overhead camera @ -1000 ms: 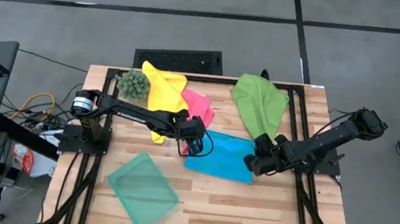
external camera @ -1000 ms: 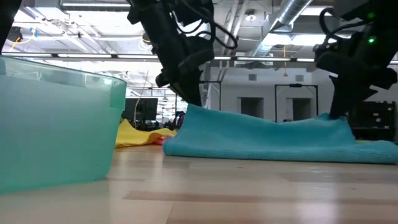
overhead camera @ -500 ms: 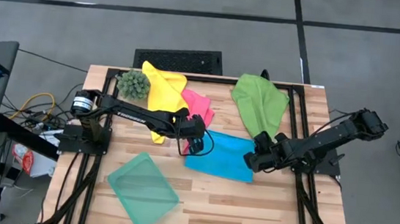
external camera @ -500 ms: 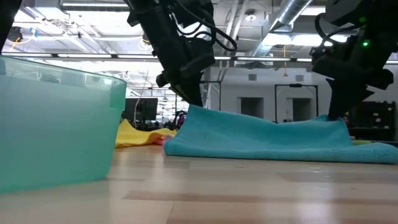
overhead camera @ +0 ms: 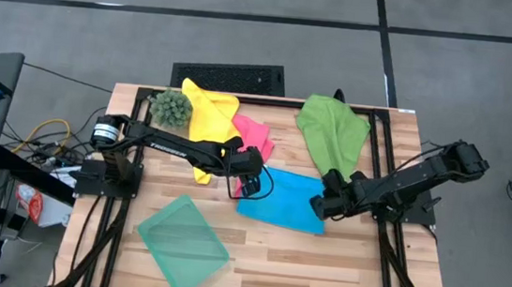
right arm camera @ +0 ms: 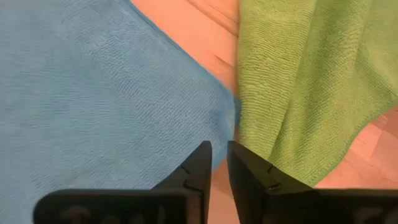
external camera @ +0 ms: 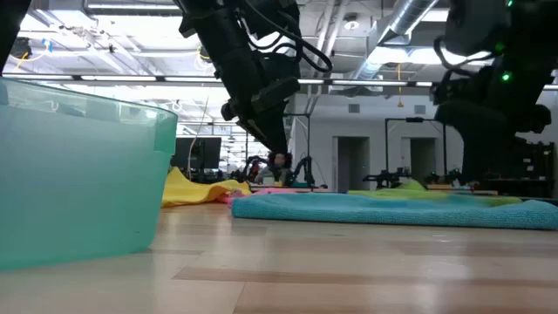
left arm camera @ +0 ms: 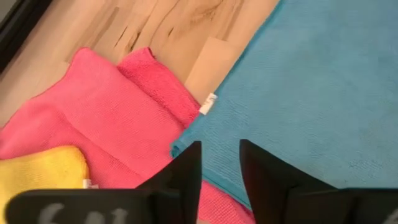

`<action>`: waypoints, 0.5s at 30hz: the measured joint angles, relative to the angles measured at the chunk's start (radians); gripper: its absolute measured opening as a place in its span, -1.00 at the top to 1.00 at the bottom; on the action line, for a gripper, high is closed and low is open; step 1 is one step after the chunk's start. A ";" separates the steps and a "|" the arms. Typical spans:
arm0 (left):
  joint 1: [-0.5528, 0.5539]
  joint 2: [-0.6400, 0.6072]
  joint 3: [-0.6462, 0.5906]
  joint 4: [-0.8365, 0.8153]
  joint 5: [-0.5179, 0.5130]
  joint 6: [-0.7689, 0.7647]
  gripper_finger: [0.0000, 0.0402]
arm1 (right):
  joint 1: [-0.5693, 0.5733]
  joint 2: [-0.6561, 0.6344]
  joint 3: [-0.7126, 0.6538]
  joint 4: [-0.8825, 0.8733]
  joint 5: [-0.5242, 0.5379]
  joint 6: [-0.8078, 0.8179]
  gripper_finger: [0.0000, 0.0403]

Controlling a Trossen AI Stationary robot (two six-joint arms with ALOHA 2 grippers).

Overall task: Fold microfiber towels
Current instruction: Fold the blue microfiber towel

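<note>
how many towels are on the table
4: blue towel flat at centre between both arms, pink just behind it, yellow beside the plant, green at back right.

My two arms are dark, jointed links. The left arm (overhead camera: 167,142) carries pale lettering along its upper link, which reads "TROSSEN", and a round silver-and-black motor housing at its base. A black cable loops beside the left gripper (overhead camera: 248,184). The right arm (overhead camera: 422,178) is plain black. In my wrist feeds, each gripper has two flat black fingers (left arm camera: 186,174).
</note>
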 joint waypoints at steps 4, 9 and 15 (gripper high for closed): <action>0.009 0.000 0.000 0.001 0.001 0.020 0.37 | -0.006 0.034 0.000 0.002 0.000 -0.011 0.48; 0.006 -0.008 0.000 0.041 0.163 0.094 0.36 | 0.024 -0.023 0.018 -0.020 -0.002 -0.026 0.28; -0.049 -0.058 0.001 0.057 0.523 0.214 0.37 | 0.213 -0.203 0.049 0.063 0.001 -0.185 0.09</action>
